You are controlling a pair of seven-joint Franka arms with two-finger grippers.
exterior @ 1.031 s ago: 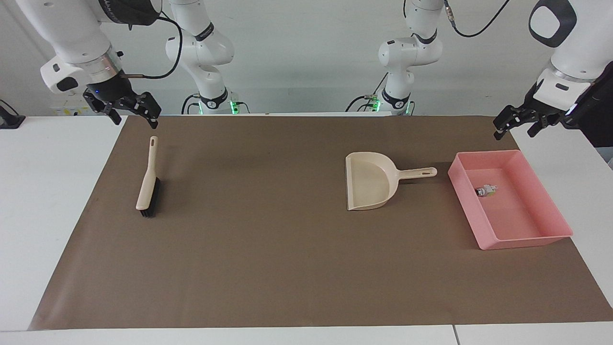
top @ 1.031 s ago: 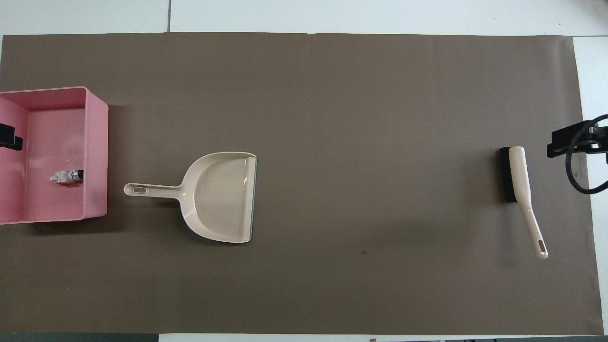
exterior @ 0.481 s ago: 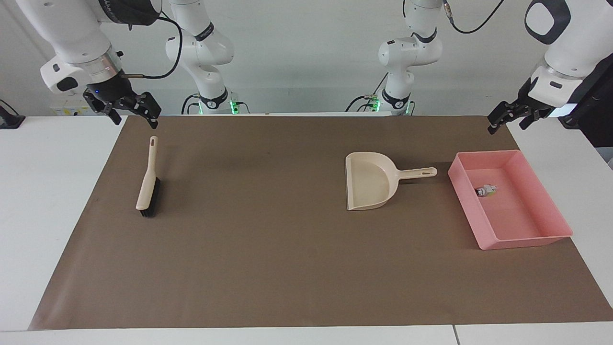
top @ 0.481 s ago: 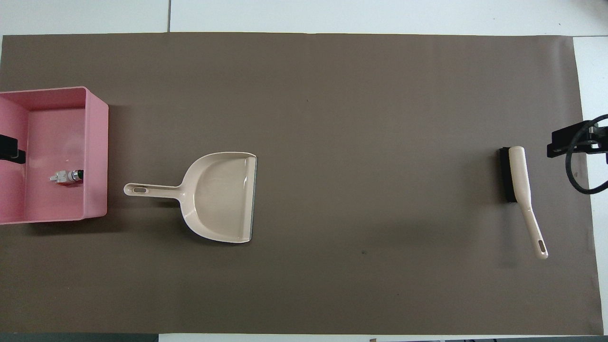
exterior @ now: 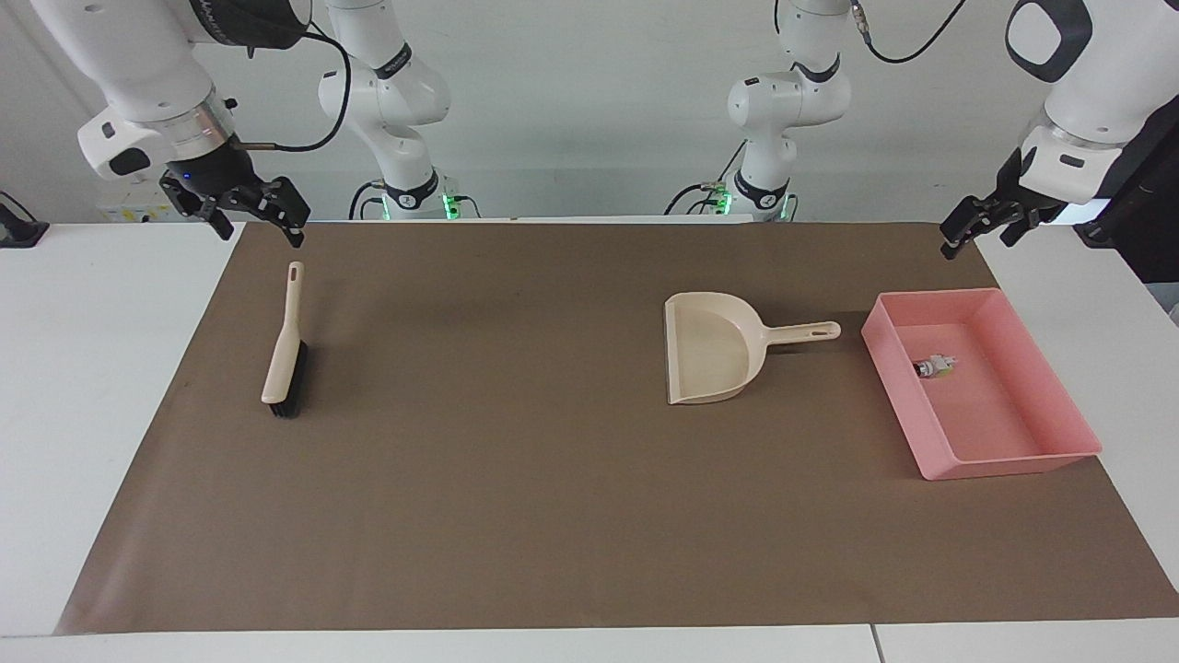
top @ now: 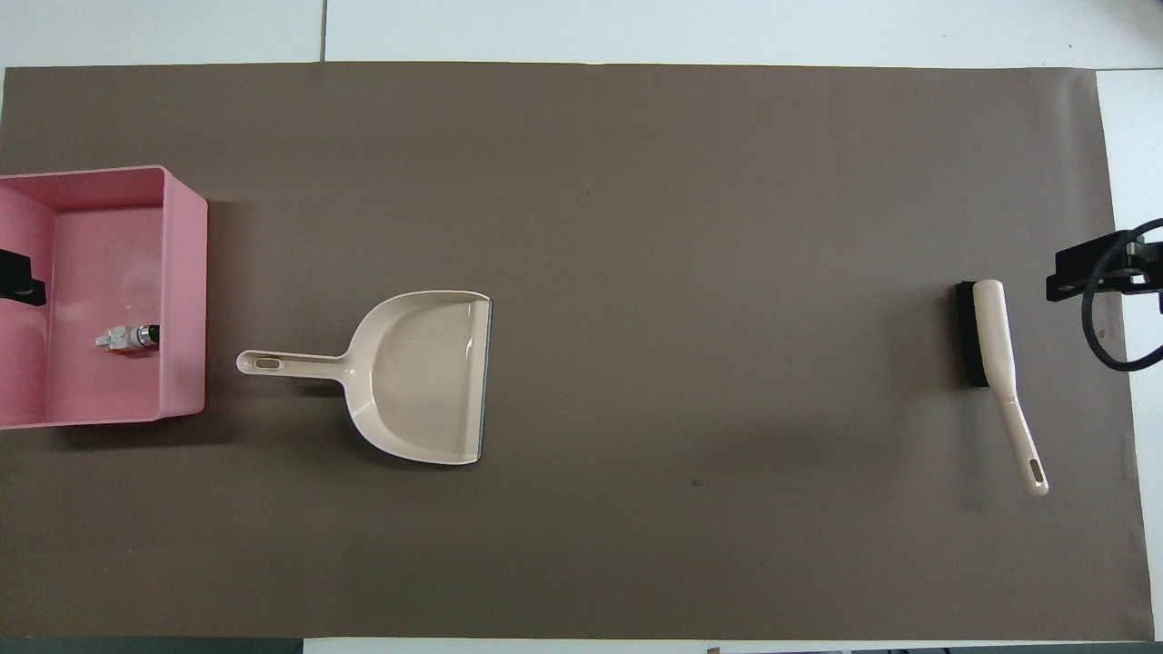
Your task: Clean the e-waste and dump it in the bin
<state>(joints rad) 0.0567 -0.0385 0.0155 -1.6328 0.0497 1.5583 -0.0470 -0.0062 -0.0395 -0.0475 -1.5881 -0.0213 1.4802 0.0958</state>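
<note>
White tabletop (exterior: pixel 92 414) carries a broad sheet of matte brown paper (exterior: pixel 516 479) that covers nearly the whole working area, its edges straight and flat, with bare white margins at both ends. Toward the left arm's end sits the bin (exterior: pixel 1068 396), a shallow rectangular pink plastic tray with smooth upright walls and rounded corners, set slightly askew on the paper's edge. Inside it, near the wall closest to the table's middle, lies the e-waste (exterior: pixel 934 366): a tiny whitish cylinder with a dark end, resting on the tray floor. Just beside the bin, toward the table's middle, a glossy beige plastic dustpan (exterior: pixel 709 354) lies flat, its slim handle with a hanging slot pointing at the bin without touching it, its wide straight lip facing the right arm's end. Well apart, toward the right arm's end, a beige hand brush (exterior: pixel 284 350) with black bristles lies along the paper, its slotted handle pointing toward the robots. Between dustpan and brush the paper is a wide open stretch. The left gripper (exterior: pixel 978 221) hangs in the air over the bin, fingers spread and holding nothing. The right gripper (exterior: pixel 249 214) hovers in the air by the brush's head, fingers likewise apart and empty.
</note>
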